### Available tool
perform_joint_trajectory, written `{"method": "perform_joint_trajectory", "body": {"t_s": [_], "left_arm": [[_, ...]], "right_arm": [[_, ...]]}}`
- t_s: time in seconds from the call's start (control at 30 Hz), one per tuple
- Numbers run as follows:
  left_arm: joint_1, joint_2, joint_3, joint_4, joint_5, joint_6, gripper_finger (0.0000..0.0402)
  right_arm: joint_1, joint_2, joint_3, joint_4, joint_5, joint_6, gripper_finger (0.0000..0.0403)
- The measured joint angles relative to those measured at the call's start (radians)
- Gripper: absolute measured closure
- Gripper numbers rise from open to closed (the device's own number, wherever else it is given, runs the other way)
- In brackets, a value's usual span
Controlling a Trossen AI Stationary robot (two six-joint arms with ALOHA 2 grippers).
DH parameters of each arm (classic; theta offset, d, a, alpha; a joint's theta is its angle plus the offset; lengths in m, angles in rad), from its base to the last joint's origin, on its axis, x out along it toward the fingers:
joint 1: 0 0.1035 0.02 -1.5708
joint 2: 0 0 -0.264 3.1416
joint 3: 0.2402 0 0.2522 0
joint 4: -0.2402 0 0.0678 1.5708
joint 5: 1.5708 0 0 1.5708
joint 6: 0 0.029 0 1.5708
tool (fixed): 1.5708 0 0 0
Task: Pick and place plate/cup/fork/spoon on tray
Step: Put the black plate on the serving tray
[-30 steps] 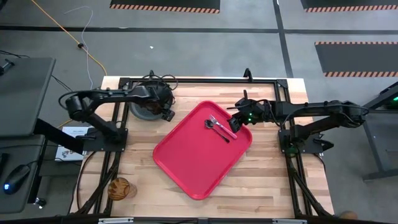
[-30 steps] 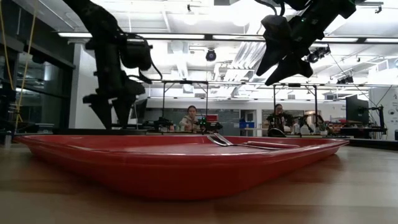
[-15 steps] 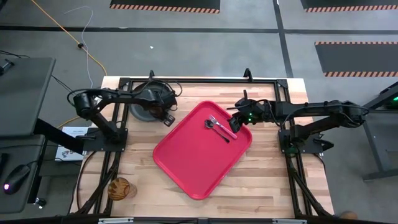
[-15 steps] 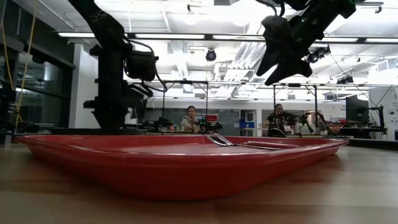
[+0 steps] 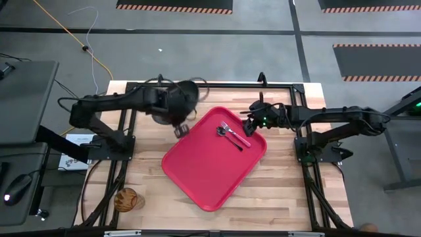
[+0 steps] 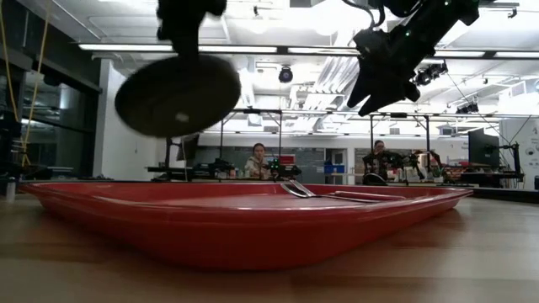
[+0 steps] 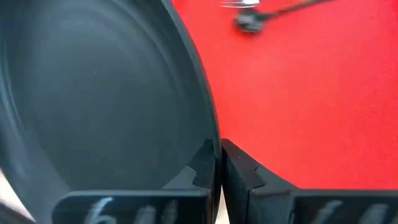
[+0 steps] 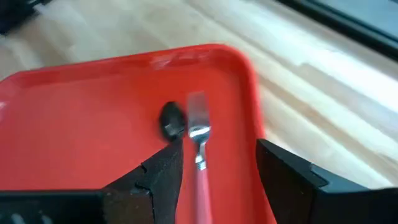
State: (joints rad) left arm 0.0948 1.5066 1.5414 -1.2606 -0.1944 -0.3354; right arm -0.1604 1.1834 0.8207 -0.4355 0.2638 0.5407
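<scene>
The dark plate (image 5: 179, 99) hangs in the air by the red tray's (image 5: 210, 164) far left edge, with my left gripper (image 7: 217, 152) shut on it. In the low view the plate (image 6: 177, 94) shows tilted, high above the tray (image 6: 236, 223). The fork (image 5: 237, 135) with its pink handle and the spoon (image 5: 229, 137) lie side by side in the tray's far right corner. My right gripper (image 8: 217, 168) hovers open just above them, touching nothing. The amber cup (image 5: 128, 199) stands on the table near its front left corner. My left gripper pinches the plate's rim (image 7: 208, 140) between its two fingers, one on the plate's inner face and one on its outer side. It grips the edge that faces the tray. The plate (image 6: 177, 94) hangs tilted below the gripper, clear of table and tray.
Black frame rails (image 5: 210, 85) run along the table's far edge and both sides. The tray's near half (image 5: 204, 184) is bare red plastic. People sit in the room behind the table (image 6: 257, 160).
My left gripper has shut on the plate's rim and lifted it off the table. It has carried the plate up and toward the tray, and the plate has tipped from flat to a steep tilt. My right gripper has shifted and turned slightly.
</scene>
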Motion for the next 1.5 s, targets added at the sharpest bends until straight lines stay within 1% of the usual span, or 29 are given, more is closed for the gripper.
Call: {"method": "perform_joint_trajectory", "body": {"t_s": [0.13, 0.2, 0.27, 0.33, 0.43, 0.5, 0.57, 0.77, 0.93, 1.07, 1.23, 1.33, 1.5], "left_arm": [[-0.174, 0.078, 0.138, -0.119, 0.001, -0.008, 0.0399], [-0.259, 0.129, 0.183, -0.152, 0.002, -0.024, 0.04], [-0.339, 0.174, 0.207, -0.156, 0.002, -0.001, 0.04], [-0.415, 0.222, 0.226, -0.157, -0.012, 0.059, 0.04], [-0.511, 0.293, 0.234, -0.153, -0.081, 0.182, 0.04], [-0.559, 0.335, 0.234, -0.148, -0.119, 0.264, 0.04], [-0.592, 0.369, 0.234, -0.129, -0.155, 0.313, 0.04], [-0.648, 0.448, 0.234, 0.002, -0.173, 0.333, 0.04], [-0.67, 0.5, 0.234, 0.06, -0.208, 0.305, 0.04], [-0.675, 0.542, 0.234, 0.062, -0.209, 0.288, 0.0401], [-0.678, 0.599, 0.233, 0.066, -0.24, 0.32, 0.0401], [-0.672, 0.638, 0.233, 0.088, -0.241, 0.32, 0.0401], [-0.67, 0.695, 0.232, 0.125, -0.26, 0.321, 0.0401]], "right_arm": [[-0.057, -0.01, 0.0, 0.013, 0.02, 0.0, 0.021], [-0.085, -0.018, 0.0, 0.023, 0.01, -0.003, 0.021], [-0.109, -0.031, 0.0, 0.03, -0.024, -0.012, 0.021], [-0.123, -0.047, 0.0, 0.046, -0.067, -0.025, 0.021], [-0.13, -0.08, 0.0, 0.06, -0.114, -0.036, 0.021], [-0.13, -0.108, 0.0, 0.064, -0.133, -0.026, 0.021], [-0.122, -0.138, 0.0, 0.065, -0.142, -0.007, 0.021], [-0.081, -0.214, 0.0, 0.066, -0.145, 0.081, 0.021], [-0.039, -0.244, 0.0, 0.066, -0.145, 0.088, 0.021], [-0.021, -0.246, 0.0, 0.066, -0.145, 0.088, 0.021], [-0.01, -0.246, 0.0, 0.066, -0.144, 0.088, 0.021], [-0.011, -0.245, 0.0, 0.064, -0.142, 0.088, 0.021], [-0.011, -0.245, 0.0, 0.061, -0.11, 0.088, 0.021]]}}
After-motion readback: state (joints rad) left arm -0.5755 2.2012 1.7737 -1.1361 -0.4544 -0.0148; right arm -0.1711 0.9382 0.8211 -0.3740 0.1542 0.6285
